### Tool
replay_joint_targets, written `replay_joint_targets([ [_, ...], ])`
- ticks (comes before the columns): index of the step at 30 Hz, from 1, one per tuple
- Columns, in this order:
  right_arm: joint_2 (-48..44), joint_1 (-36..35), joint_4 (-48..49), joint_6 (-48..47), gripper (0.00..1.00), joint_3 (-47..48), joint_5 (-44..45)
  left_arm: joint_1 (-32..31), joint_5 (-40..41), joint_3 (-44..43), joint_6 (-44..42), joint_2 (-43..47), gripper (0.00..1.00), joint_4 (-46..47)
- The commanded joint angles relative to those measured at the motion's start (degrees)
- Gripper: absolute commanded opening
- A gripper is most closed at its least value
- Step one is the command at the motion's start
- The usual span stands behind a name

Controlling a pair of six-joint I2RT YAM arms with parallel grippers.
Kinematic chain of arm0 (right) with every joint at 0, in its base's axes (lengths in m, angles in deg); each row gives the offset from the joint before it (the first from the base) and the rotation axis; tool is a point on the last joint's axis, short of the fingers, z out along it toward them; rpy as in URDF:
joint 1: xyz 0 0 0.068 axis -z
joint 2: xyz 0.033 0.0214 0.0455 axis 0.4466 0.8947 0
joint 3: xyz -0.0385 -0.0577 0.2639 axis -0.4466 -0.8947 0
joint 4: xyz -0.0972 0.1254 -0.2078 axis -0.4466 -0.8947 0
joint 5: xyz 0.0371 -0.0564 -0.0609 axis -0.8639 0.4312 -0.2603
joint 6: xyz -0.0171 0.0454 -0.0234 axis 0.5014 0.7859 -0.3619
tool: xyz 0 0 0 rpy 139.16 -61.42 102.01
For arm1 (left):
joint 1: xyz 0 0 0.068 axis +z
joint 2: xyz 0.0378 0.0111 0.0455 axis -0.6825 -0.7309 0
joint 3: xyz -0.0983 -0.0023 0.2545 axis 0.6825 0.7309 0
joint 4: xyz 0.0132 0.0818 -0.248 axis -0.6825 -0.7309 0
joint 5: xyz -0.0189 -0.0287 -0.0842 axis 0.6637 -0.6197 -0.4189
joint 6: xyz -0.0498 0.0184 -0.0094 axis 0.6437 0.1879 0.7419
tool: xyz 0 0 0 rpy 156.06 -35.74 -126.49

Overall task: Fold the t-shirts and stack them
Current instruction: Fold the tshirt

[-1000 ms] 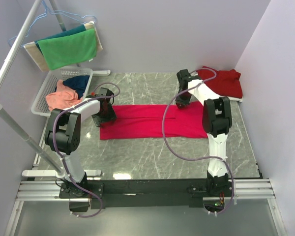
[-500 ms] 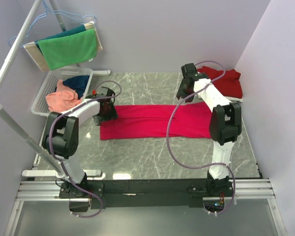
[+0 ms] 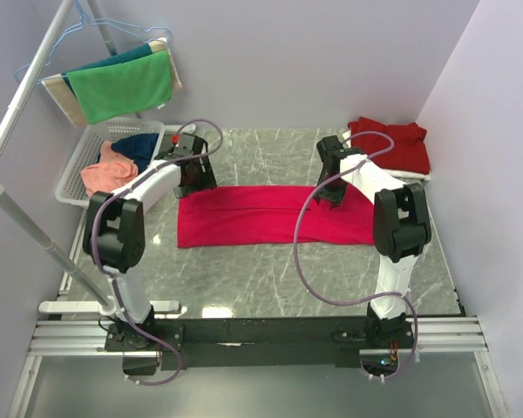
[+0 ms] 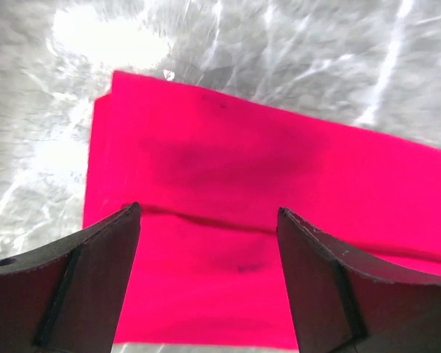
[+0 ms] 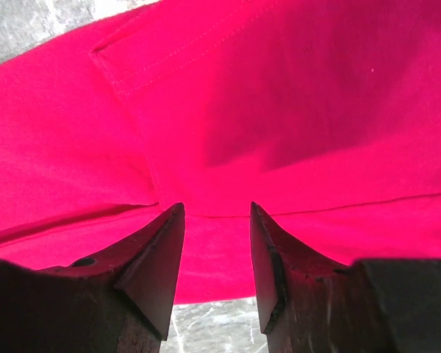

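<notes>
A bright pinkish-red t-shirt [image 3: 270, 215] lies folded into a long flat strip across the middle of the marble table [image 3: 244, 270]. My left gripper [image 3: 194, 177] is open and empty above the strip's far left corner; the shirt [image 4: 264, 184] fills its wrist view between the fingers. My right gripper [image 3: 329, 187] is open and empty over the strip's far right part, with the shirt [image 5: 228, 125] and a sleeve seam below it. A darker maroon-red t-shirt [image 3: 392, 144] lies folded at the far right corner.
A white basket [image 3: 78, 170] at the far left holds a salmon-orange shirt [image 3: 109, 168] and a navy one [image 3: 141, 145]. Green [image 3: 122, 87], teal and beige towels hang on a rack [image 3: 26, 78] above it. Walls close in behind and on the right.
My left gripper moved back from the strip's left end to its far left corner. My right gripper came forward from the strip's far edge to over the strip. The strip lies flat.
</notes>
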Motion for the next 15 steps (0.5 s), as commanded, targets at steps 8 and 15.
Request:
replay_joint_targets([
  [8, -6.3, -0.9, -0.3, 1.6, 0.47, -0.3, 1.0, -0.3, -1.8, 1.4, 4.6, -6.3, 0.79, -3.7],
  [15, -7.0, -0.9, -1.2, 1.0, 0.47, 0.7, 0.7, -0.3, 4.3, 5.7, 8.7, -6.3, 0.77, -9.1],
])
